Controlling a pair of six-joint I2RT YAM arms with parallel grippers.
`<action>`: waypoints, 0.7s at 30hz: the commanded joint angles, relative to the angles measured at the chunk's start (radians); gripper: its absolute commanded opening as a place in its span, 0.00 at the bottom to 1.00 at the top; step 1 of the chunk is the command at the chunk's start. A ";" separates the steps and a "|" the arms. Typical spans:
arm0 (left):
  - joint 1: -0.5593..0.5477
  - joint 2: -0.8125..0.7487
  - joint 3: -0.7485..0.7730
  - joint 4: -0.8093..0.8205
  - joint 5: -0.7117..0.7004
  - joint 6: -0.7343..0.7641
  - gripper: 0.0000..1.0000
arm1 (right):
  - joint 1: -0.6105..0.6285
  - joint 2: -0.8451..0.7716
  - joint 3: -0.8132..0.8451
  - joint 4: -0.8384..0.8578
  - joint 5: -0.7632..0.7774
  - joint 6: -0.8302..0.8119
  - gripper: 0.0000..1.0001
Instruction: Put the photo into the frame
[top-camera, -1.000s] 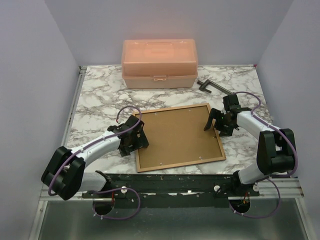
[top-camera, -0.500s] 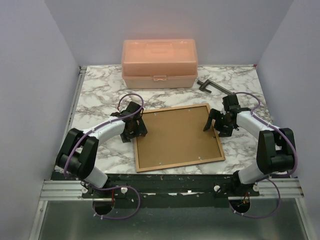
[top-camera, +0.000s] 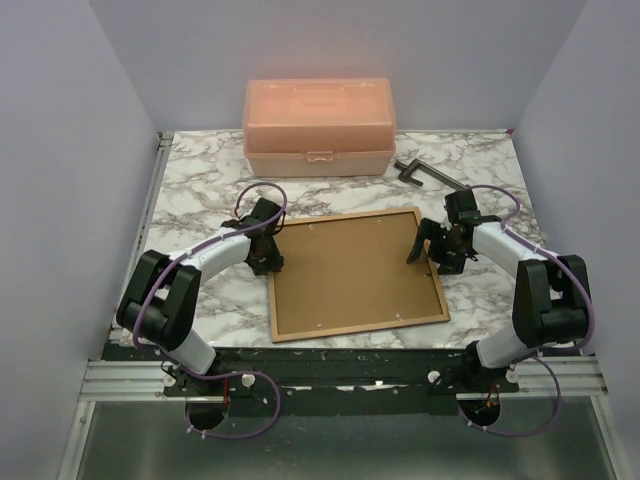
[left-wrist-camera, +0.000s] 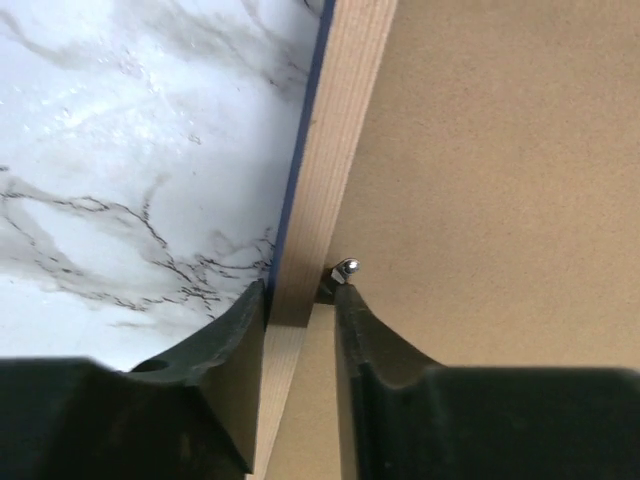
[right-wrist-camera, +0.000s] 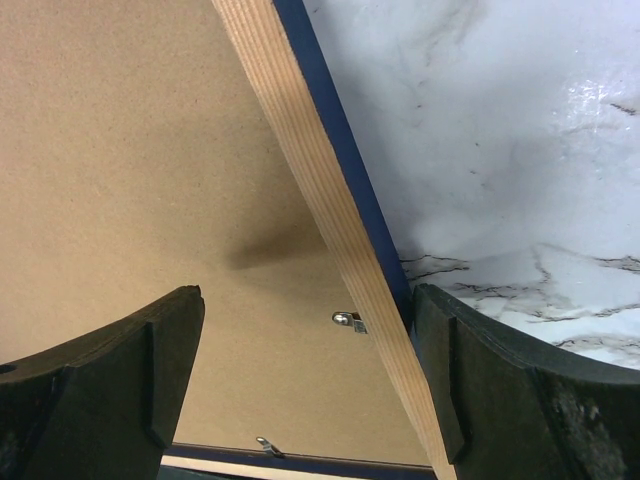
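The table (top-camera: 200, 190) has a white marble pattern with grey veins; pale lilac walls (top-camera: 60, 150) close it on three sides; a metal rail (top-camera: 120, 378) runs along the near edge. At the far edge stands a peach plastic box (top-camera: 318, 125) with its lid down, so what is inside it cannot be seen; just to its right lies a dark clamp (top-camera: 420, 172). The frame (top-camera: 360, 326) lies flat in the middle of the table with its tan wood back upward; a brown backing board (top-camera: 350, 270) fills it. The left gripper (top-camera: 272, 255) is at the frame's left rail; its jaws are narrow and straddle the rail, one finger on the blue outer edge, the other beside a small metal tab (left-wrist-camera: 346, 267); I cannot tell if they pinch. The right gripper (top-camera: 425, 245) stands wide apart across the right rail, one finger over the board, one over the marble.
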 joint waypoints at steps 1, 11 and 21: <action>0.004 0.066 -0.007 0.049 -0.004 -0.008 0.19 | 0.010 0.010 -0.017 -0.015 -0.057 0.012 0.92; 0.004 0.020 -0.034 0.097 0.032 0.020 0.00 | 0.010 0.012 -0.019 -0.015 -0.066 0.011 0.92; 0.002 -0.121 -0.080 0.082 0.074 -0.017 0.66 | 0.010 0.003 -0.035 -0.005 -0.083 0.024 0.92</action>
